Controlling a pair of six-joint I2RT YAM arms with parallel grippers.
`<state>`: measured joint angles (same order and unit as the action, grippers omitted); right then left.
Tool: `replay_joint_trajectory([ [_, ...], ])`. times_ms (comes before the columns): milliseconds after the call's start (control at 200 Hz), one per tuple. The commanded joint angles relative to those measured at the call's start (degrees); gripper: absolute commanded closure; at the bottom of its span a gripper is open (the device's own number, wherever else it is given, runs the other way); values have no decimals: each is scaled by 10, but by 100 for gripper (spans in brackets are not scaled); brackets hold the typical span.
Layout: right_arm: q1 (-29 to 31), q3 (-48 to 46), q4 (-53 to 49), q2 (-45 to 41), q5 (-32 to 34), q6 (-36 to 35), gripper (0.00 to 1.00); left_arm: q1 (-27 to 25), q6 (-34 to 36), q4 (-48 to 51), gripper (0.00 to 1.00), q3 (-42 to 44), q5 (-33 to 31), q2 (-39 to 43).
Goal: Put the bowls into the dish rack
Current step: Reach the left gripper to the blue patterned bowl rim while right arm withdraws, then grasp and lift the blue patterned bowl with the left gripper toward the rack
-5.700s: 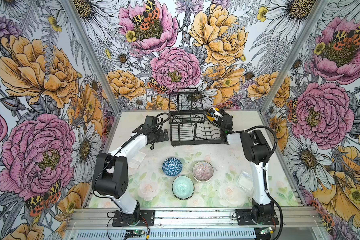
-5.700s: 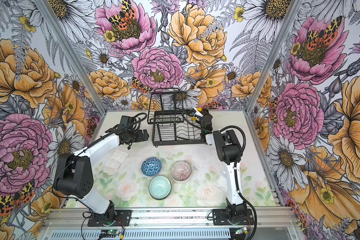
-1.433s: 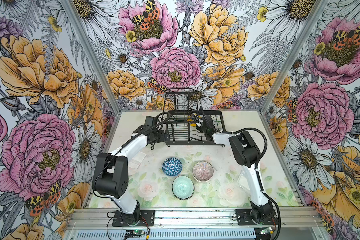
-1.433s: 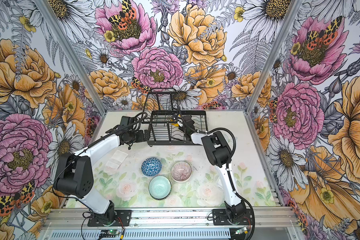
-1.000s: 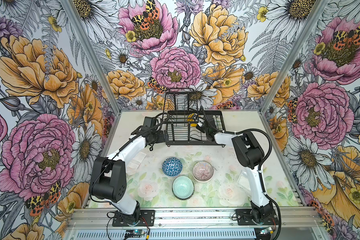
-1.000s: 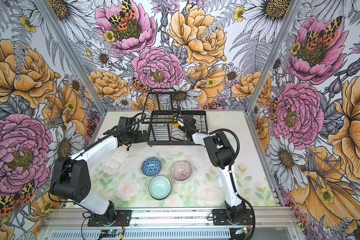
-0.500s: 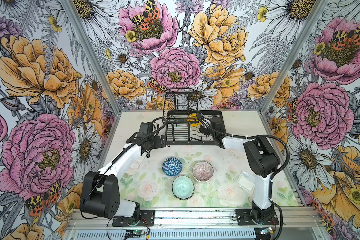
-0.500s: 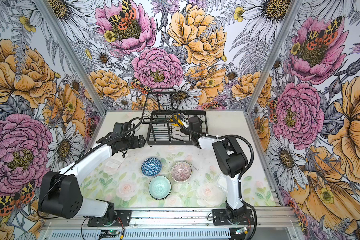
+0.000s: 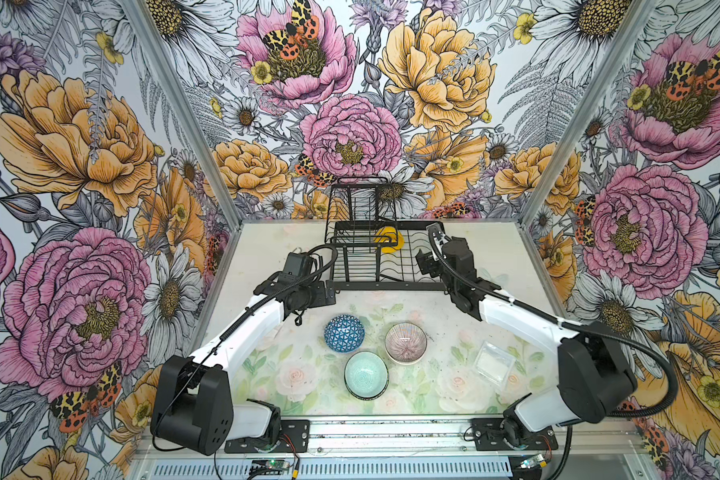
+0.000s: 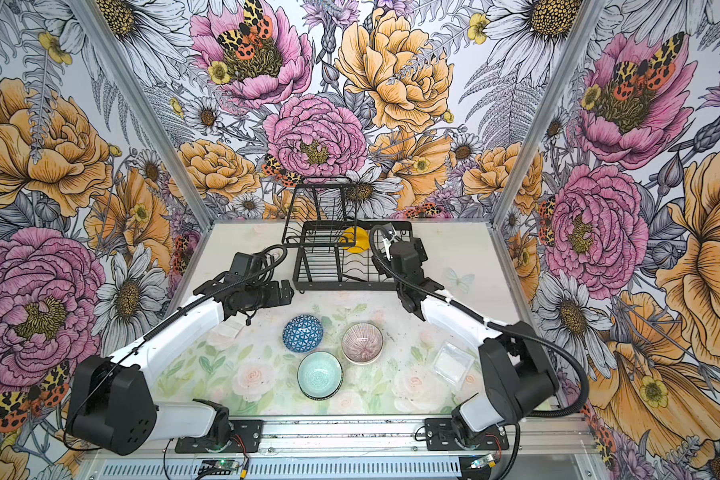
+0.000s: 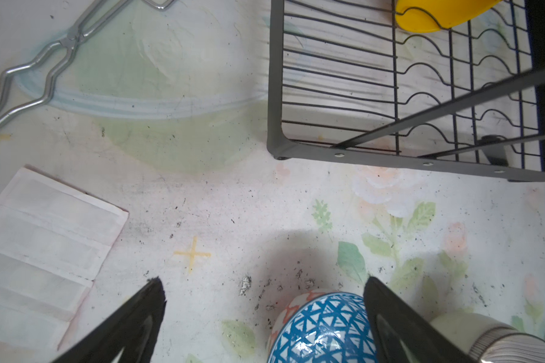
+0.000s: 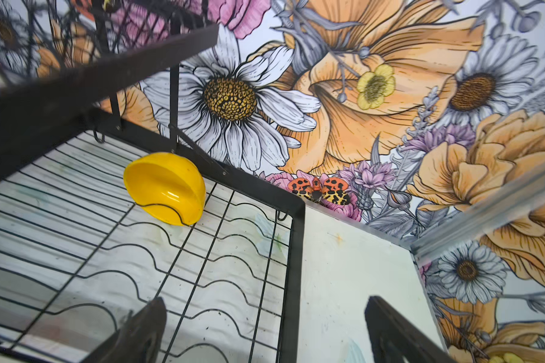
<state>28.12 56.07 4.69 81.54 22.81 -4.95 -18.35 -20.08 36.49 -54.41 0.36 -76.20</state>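
Observation:
The black wire dish rack (image 9: 375, 286) (image 10: 341, 286) stands at the back of the table. A yellow bowl (image 9: 389, 243) (image 12: 167, 188) lies tilted on its side in the rack's far part. Three bowls stand on the table in front: blue-patterned (image 9: 344, 333) (image 11: 321, 330), pink-striped (image 9: 406, 343) and pale teal (image 9: 366, 374). My left gripper (image 9: 325, 293) (image 11: 263, 283) is open and empty, hovering just left of the rack's front corner, above the blue bowl's far edge. My right gripper (image 9: 425, 264) (image 12: 265, 301) is open and empty over the rack's right rim (image 12: 296, 267).
Metal tongs (image 11: 44, 72) lie on the table left of the rack. A white flat packet (image 11: 44, 239) lies under my left forearm. A clear square tub (image 9: 494, 361) sits at the right, near my right arm. Flowered walls close in three sides.
My right gripper has opened, left the yellow bowl in the rack and drawn back to the rack's right rim. My left gripper has pulled back from the rack toward the blue bowl.

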Motion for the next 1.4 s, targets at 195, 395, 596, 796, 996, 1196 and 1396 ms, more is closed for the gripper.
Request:
replay_joint_trajectory([
  [195,-12,101,-490,-68,-27,231,1,-38,-50,40,1,35,-12,19],
  [395,-55,91,-561,-57,-152,298,1,-53,-58,39,1,53,5,-1],
  [596,-77,71,-563,-38,-184,292,1,-62,-70,38,2,60,6,-10],
  [796,-81,71,-561,-26,-186,281,1,-68,-77,38,9,74,15,-16],
  [996,-80,69,-557,-20,-188,280,1,-71,-76,30,26,80,21,-33],
  [1196,-81,64,-553,-18,-190,279,1,-73,-74,12,42,80,40,-59],
  [1396,-80,60,-548,-19,-192,277,1,-74,-73,10,65,84,37,-65],
])
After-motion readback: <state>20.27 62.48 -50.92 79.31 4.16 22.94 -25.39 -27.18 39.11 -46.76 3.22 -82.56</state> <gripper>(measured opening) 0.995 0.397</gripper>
